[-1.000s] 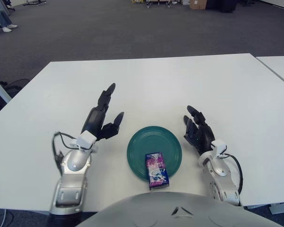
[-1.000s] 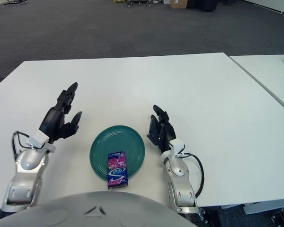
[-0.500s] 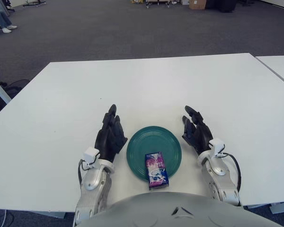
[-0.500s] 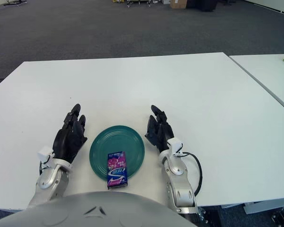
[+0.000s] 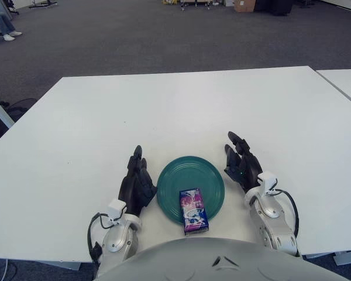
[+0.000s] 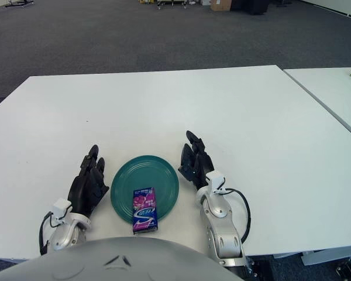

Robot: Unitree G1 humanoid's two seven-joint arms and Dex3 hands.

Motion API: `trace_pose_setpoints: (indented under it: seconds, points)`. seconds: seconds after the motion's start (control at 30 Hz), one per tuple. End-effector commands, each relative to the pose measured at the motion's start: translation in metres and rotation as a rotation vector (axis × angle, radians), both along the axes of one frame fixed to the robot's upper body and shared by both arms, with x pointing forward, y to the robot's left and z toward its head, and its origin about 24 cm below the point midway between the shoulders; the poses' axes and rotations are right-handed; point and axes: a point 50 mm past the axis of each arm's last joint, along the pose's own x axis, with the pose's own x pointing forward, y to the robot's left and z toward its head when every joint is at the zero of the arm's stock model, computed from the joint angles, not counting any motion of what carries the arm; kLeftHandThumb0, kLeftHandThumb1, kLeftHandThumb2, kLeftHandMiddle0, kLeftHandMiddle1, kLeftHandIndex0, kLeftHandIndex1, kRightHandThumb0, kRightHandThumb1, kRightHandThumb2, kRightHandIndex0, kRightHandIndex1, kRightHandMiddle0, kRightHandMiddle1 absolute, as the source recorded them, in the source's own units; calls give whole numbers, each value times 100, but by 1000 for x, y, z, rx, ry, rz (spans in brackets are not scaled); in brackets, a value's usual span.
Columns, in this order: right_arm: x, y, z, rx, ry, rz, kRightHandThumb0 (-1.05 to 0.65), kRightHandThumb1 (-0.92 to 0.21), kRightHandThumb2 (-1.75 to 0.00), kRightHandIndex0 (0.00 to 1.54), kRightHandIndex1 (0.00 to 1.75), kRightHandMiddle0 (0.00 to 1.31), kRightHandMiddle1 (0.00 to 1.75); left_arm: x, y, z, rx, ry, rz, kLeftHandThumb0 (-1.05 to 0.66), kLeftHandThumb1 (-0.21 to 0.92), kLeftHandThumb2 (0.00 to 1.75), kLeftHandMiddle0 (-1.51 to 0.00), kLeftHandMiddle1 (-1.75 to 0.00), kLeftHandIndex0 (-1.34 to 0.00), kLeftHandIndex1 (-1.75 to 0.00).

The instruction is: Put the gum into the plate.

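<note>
A purple gum box (image 5: 193, 210) lies on the near part of the green plate (image 5: 190, 180), its near end sticking out over the plate's rim. My left hand (image 5: 136, 180) rests on the table just left of the plate, fingers relaxed and empty. My right hand (image 5: 241, 165) rests just right of the plate, fingers relaxed and empty. Neither hand touches the gum or the plate.
The white table (image 5: 181, 105) stretches far ahead of the plate. A second white table (image 5: 345, 82) stands to the right, with a gap between. Grey carpet floor lies beyond.
My left hand has come down and drawn back toward my body, settling beside the plate's left edge. The right hand, plate and gum have hardly moved.
</note>
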Motion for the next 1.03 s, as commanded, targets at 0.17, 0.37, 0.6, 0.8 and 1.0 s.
trace_pose_setpoints:
  seconds: [0.17, 0.37, 0.6, 0.8, 1.0]
  points:
    - [-8, -1, -15, -53, 92, 23, -75, -92, -101, 7, 0, 0, 23, -3, 3, -10, 121, -20, 6, -105, 92, 112, 0, 0, 0, 0]
    - [-6, -2, -17, -80, 84, 42, -75, -92, -102, 5, 0, 0, 24, -3, -2, -12, 92, -38, -19, -105, 92, 113, 0, 0, -1, 0]
    - [-4, -2, -18, -66, 66, 39, -76, -92, -102, 6, 0, 0, 22, -2, -5, -14, -33, -24, 18, -105, 92, 112, 0, 0, -1, 0]
    - [-2, -3, -20, -58, 69, 31, -78, -92, -101, 6, 0, 0, 19, -3, -7, -14, -89, -12, 52, -105, 92, 109, 0, 0, -2, -1]
    - [-2, -3, -23, -52, 66, 29, -78, -92, -101, 6, 0, 0, 18, -5, -5, -16, -65, -28, 38, -105, 92, 109, 0, 0, -2, -2]
